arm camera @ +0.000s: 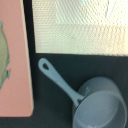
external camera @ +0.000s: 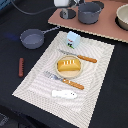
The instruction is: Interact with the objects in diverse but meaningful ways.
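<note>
Grey saucepan [external camera: 32, 38] sits beside the placemat [external camera: 95, 70], bread loaf [external camera: 68, 64] at its centre; claw state cannot be told.

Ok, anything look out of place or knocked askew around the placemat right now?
Mostly tidy. The bread loaf sits on its plate on the placemat. The sausage lies alone off the mat, toward the exterior view's left, and the saucepan also sits off the mat. Nothing spilled or visibly damaged.

Black tabletop [external camera: 112, 90]; pale woven placemat [external camera: 95, 62]
</note>
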Motion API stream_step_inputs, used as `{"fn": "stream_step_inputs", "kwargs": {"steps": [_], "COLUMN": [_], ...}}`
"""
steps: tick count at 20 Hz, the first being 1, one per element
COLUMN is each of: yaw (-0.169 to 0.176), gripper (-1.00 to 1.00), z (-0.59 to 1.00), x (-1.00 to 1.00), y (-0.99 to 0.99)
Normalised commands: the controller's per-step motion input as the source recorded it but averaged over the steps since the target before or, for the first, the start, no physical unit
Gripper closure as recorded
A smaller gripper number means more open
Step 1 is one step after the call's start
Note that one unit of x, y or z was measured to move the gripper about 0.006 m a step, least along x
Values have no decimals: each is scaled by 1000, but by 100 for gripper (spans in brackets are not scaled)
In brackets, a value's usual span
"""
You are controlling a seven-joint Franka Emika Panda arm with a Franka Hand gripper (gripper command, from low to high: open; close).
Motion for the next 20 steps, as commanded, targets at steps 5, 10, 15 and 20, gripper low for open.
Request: {"fn": "stream_step_inputs", "kwargs": {"steps": [5,10,15,20], "yaw": [167,88,101,96], "gripper": [-100,-100,-100,-100], "z": [-117,-108,-235,-239], "x": [122,322,285,239], "y": [-110,-14,0,-1]}}
